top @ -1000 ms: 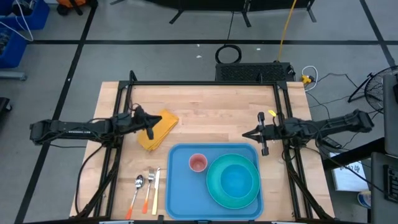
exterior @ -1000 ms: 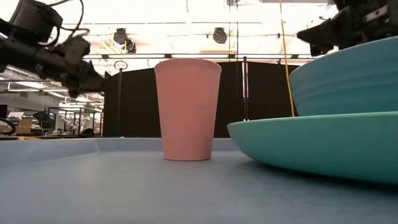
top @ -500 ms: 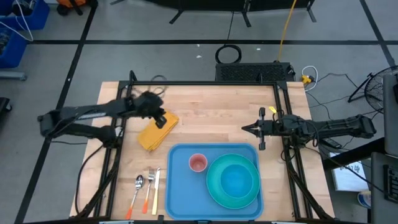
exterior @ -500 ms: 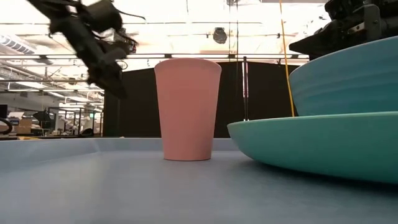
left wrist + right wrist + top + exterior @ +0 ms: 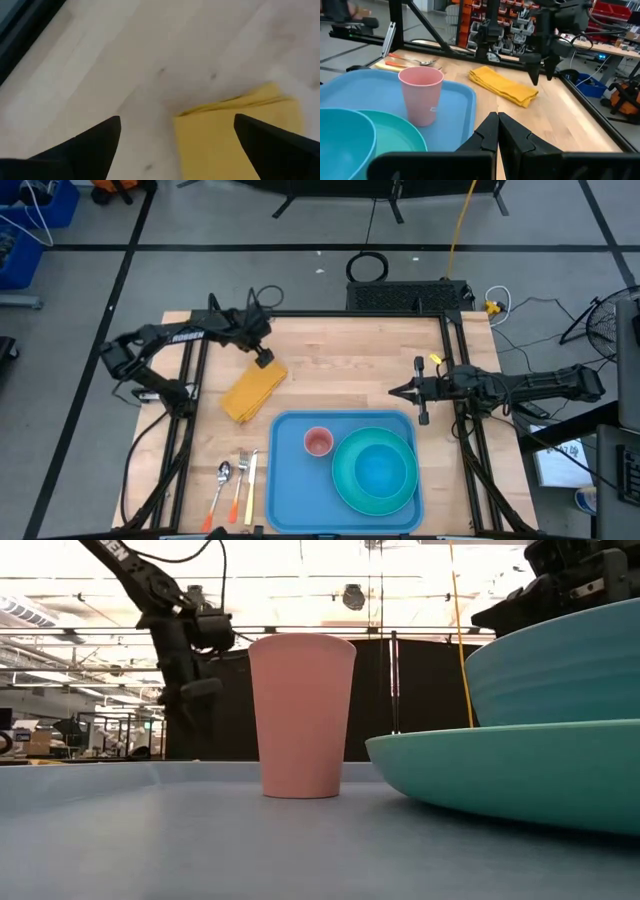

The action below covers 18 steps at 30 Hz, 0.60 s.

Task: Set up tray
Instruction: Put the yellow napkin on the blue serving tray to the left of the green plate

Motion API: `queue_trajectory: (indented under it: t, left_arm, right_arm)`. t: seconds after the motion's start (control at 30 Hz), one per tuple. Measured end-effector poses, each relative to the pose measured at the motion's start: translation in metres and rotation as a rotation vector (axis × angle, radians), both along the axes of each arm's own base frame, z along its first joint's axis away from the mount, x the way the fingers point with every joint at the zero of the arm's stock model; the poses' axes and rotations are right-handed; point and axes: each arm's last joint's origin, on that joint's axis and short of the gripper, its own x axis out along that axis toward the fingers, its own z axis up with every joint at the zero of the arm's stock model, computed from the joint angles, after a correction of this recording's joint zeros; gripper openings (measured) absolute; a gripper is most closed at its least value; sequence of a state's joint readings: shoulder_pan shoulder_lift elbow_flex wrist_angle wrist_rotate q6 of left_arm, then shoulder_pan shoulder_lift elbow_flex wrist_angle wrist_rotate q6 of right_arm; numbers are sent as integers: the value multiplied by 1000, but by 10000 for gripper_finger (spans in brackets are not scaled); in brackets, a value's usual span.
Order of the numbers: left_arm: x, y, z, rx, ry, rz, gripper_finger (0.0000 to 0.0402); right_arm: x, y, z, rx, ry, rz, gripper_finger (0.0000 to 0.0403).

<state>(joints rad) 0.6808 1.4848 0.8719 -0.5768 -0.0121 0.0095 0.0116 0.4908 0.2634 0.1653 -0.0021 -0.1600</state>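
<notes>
The light-blue tray lies at the table's near edge. On it stand a pink cup and a teal bowl set in a teal plate. A folded yellow napkin lies flat on the wood, left of the tray's far corner. My left gripper hangs open, fingers pointing down, above the napkin's far end and clear of it. My right gripper is shut and holds nothing, just beyond the tray's far right corner.
A spoon and a fork with orange handles and a knife with a pale yellow one lie on the wood left of the tray. Black frame rails run along the table's far and side edges. Bare wood lies between the napkin and my right gripper.
My left gripper has come down and gone toward the table's far edge, tipping from a level reach to point down. The napkin lies where it was. My right arm has kept still.
</notes>
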Motion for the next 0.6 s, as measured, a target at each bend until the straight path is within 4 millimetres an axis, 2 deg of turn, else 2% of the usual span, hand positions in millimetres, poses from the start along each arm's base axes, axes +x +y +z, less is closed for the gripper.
queue_trajectory:
  t: [0.27,0.43,0.6]
  left_arm:
    - [-18,26,-20,-120,12,68,358]
    - [-15,28,-41,-223,36,8,367]
    - [-10,25,-52,-250,76,-52,383]
  right_arm:
    - [0,0,-2,13,24,-2,0]
    - [-1,0,-5,15,49,-3,0]
    - [-1,0,-5,16,52,-3,0]
